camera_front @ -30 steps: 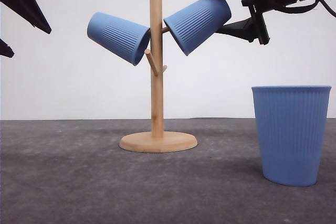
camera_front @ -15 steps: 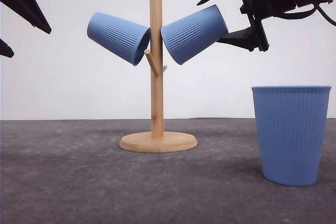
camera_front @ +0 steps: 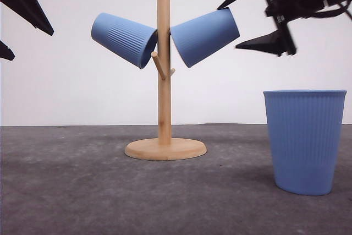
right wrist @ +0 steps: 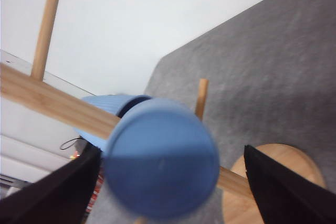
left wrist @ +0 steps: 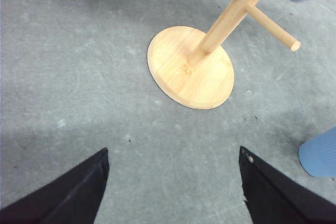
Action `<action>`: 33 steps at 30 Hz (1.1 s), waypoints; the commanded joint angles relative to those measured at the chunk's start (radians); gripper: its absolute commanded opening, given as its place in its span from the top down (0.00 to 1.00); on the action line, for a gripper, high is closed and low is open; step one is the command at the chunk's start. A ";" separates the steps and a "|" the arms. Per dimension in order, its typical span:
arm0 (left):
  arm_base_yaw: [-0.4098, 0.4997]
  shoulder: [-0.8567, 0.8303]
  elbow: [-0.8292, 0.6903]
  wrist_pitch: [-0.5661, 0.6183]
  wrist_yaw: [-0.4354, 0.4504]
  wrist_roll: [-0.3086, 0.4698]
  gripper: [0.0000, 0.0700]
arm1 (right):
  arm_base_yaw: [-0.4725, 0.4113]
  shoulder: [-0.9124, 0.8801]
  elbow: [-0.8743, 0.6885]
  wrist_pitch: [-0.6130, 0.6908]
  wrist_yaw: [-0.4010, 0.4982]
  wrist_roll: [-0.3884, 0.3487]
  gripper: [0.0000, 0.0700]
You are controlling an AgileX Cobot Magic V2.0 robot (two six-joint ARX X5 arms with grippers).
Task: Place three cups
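Two cups [camera_front: 124, 39] [camera_front: 204, 36] hang on the stand [camera_front: 164, 81]; third cup [camera_front: 304, 140] on table, we judge it right; right gripper [camera_front: 250, 17] spread, empty; left gripper [left wrist: 170, 182] spread

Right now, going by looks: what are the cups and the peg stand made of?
Cups: likely plastic, matte light blue; uniform colour, fine molded vertical ribs, though coated paper isn't excluded. Peg stand: wood, light and smooth, probably unpainted; pale tan, with faint grain on its round base in the left wrist view.
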 commanded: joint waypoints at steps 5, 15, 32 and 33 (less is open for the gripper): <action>-0.003 0.005 0.011 0.010 -0.001 0.004 0.34 | -0.024 -0.105 0.013 -0.177 -0.002 -0.205 0.21; -0.003 0.005 0.011 0.010 -0.001 0.004 0.34 | -0.027 -0.266 0.013 -0.687 0.100 -0.508 0.24; -0.003 0.005 0.011 0.010 -0.002 0.004 0.34 | 0.046 -0.245 0.011 -1.172 0.372 -0.725 0.34; -0.003 0.005 0.011 0.010 -0.002 0.004 0.34 | 0.055 -0.235 0.010 -1.172 0.376 -0.725 0.35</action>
